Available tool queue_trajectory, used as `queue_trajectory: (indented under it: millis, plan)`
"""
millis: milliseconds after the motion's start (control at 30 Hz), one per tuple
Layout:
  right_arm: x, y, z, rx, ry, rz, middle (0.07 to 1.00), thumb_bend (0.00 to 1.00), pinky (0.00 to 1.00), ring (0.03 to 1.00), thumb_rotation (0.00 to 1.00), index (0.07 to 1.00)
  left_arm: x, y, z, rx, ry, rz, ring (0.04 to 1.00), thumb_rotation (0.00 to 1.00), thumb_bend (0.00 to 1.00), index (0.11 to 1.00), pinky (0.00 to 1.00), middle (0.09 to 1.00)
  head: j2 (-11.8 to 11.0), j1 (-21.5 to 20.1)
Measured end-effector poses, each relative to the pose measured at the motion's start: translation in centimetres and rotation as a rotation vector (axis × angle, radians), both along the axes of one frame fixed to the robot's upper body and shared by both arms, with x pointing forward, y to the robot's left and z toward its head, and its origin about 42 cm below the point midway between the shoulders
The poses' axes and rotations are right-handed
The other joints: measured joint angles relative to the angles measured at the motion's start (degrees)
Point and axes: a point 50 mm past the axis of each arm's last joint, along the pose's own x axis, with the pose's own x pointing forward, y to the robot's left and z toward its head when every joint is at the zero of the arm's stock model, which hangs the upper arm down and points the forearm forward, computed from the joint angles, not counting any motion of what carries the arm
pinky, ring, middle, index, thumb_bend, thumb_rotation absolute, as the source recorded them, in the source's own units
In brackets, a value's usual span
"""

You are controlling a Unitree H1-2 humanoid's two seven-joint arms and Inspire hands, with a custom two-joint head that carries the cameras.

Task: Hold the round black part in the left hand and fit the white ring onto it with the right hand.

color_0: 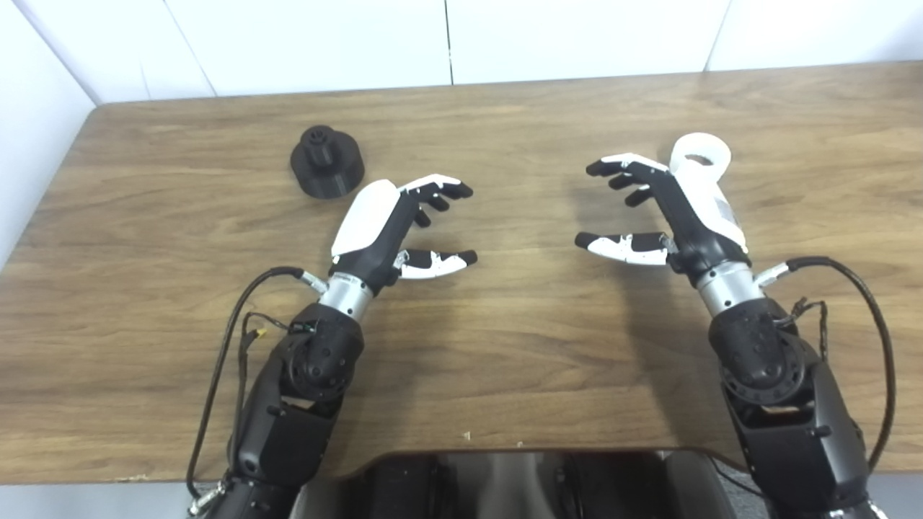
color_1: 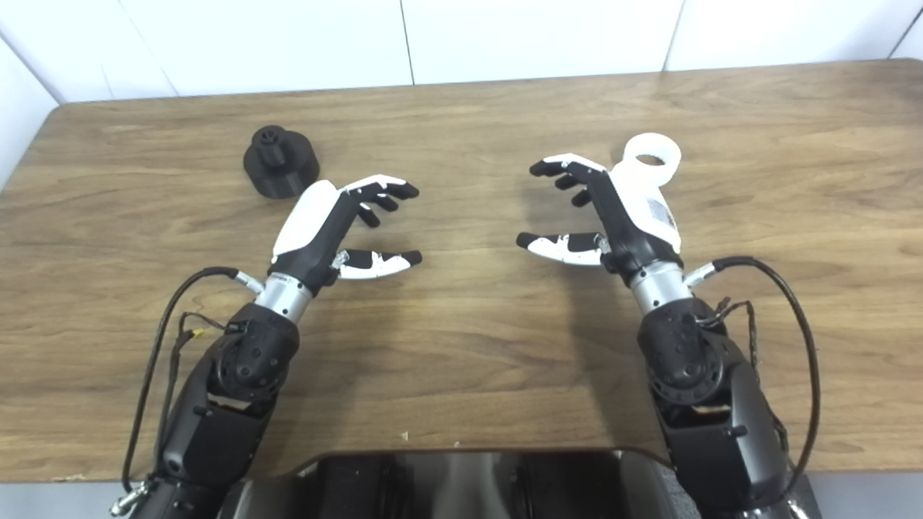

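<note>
The round black part (color_0: pixel 327 161) sits on the wooden table at the far left, its small hub pointing up; it also shows in the right eye view (color_1: pixel 280 162). The white ring (color_0: pixel 700 153) lies on the table at the right, partly hidden behind my right hand; it also shows in the right eye view (color_1: pixel 652 158). My left hand (color_0: pixel 393 227) is open and empty, just right of and nearer than the black part. My right hand (color_0: pixel 660 209) is open and empty, just left of and in front of the ring.
The wooden table (color_0: pixel 505 346) runs to a white wall at the back and a white wall at the left. Black cables hang beside both forearms. The robot's dark body is at the bottom edge.
</note>
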Motion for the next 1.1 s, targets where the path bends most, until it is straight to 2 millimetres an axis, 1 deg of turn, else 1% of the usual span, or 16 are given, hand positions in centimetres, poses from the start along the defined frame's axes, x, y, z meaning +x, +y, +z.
queue_trajectory:
  millis: [167,367,467,567,633,667,700,800,833,867,967,1100]
  plan:
    - [0.0,0.0,0.0,0.002,0.001,0.001,0.775,0.66,0.64,0.742,0.19,0.729,0.0,0.0,0.0,-0.001,0.0,0.0,0.697,0.15,0.68,0.701,0.57,0.75,-0.1,1.1]
    - [0.0,0.0,0.0,0.003,0.001,0.001,0.775,0.67,0.63,0.74,0.18,0.728,0.0,-0.2,0.0,-0.007,-0.002,-0.001,0.697,0.15,0.67,0.703,0.57,0.75,-0.1,1.3]
    - [0.0,0.0,0.0,0.003,0.001,0.001,0.775,0.67,0.63,0.739,0.18,0.728,0.0,-0.2,0.0,-0.007,-0.002,-0.002,0.698,0.15,0.67,0.702,0.57,0.749,-0.5,2.1]
    - [0.0,-0.1,0.0,0.005,0.002,0.001,0.772,0.67,0.62,0.735,0.18,0.728,0.0,-0.3,0.0,-0.005,-0.005,0.0,0.698,0.16,0.67,0.699,0.57,0.748,-1.6,4.7]
    - [0.1,-0.2,-0.1,0.007,0.002,0.002,0.765,0.67,0.62,0.73,0.18,0.725,-0.1,-0.5,-0.1,-0.001,-0.007,-0.001,0.701,0.17,0.66,0.702,0.57,0.752,-2.9,7.4]
    - [0.1,-0.4,-0.3,0.011,0.004,0.004,0.765,0.67,0.62,0.73,0.18,0.726,-0.1,-0.7,-0.2,0.001,-0.007,0.0,0.701,0.18,0.66,0.703,0.57,0.753,-3.2,8.3]
    - [0.1,-0.6,-0.4,0.01,0.008,0.002,0.765,0.67,0.62,0.731,0.18,0.725,-0.1,-0.8,-0.4,0.0,-0.005,0.0,0.699,0.19,0.66,0.703,0.57,0.752,-4.1,10.4]
    - [0.0,-1.4,-0.8,0.003,0.012,0.003,0.762,0.67,0.61,0.726,0.15,0.722,-0.1,-1.6,-1.0,0.008,0.005,-0.003,0.693,0.2,0.66,0.704,0.57,0.749,-5.4,13.9]
    - [0.0,-1.8,-0.9,0.006,0.004,0.001,0.759,0.67,0.6,0.721,0.15,0.718,-0.2,-1.9,-1.2,0.019,0.001,-0.005,0.692,0.21,0.66,0.705,0.57,0.751,-5.4,13.9]
    - [0.0,-2.1,-1.0,0.008,-0.005,0.004,0.759,0.68,0.6,0.718,0.14,0.715,-0.2,-2.1,-1.3,0.019,-0.003,-0.006,0.692,0.21,0.66,0.708,0.57,0.755,-5.7,15.0]
    - [0.1,-3.0,-1.2,0.002,-0.007,0.004,0.758,0.68,0.6,0.713,0.12,0.714,-0.1,-2.6,-1.6,0.011,-0.009,-0.004,0.684,0.21,0.66,0.709,0.56,0.753,-6.1,15.5]
    - [0.1,-3.4,-1.4,0.021,-0.014,0.008,0.756,0.68,0.6,0.708,0.13,0.717,0.0,-2.7,-1.8,0.009,-0.02,-0.005,0.686,0.2,0.66,0.708,0.57,0.753,-6.0,15.2]
